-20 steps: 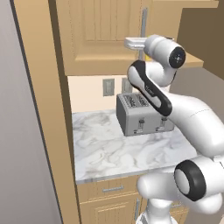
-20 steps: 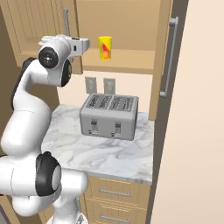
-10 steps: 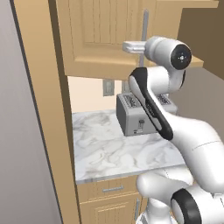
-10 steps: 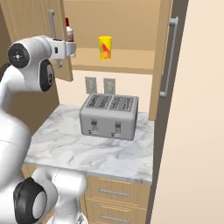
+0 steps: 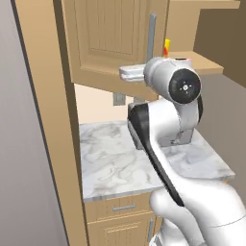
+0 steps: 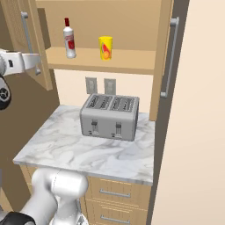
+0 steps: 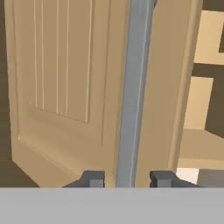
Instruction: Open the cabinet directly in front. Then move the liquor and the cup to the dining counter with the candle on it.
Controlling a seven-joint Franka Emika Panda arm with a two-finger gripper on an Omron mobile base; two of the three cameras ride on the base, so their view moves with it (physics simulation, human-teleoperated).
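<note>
Your gripper (image 7: 126, 178) has its jaws apart, one fingertip either side of the left door's silver bar handle (image 7: 133, 87), not visibly pinching it; that straddle is likely how you swing the cabinet (image 6: 105, 26) door. Both doors stand open. On the shelf, at eleven o'clock above the toaster (image 6: 110, 116), stands the slim red-capped liquor (image 6: 68, 39); the yellow cup (image 6: 105, 47) sits near it, at its three o'clock.

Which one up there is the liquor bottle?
Look at the open cabinet above the toaster. On its shelf, the liquor stands left of the yellow cup: slim, clear-white, red-capped, taller.
</note>
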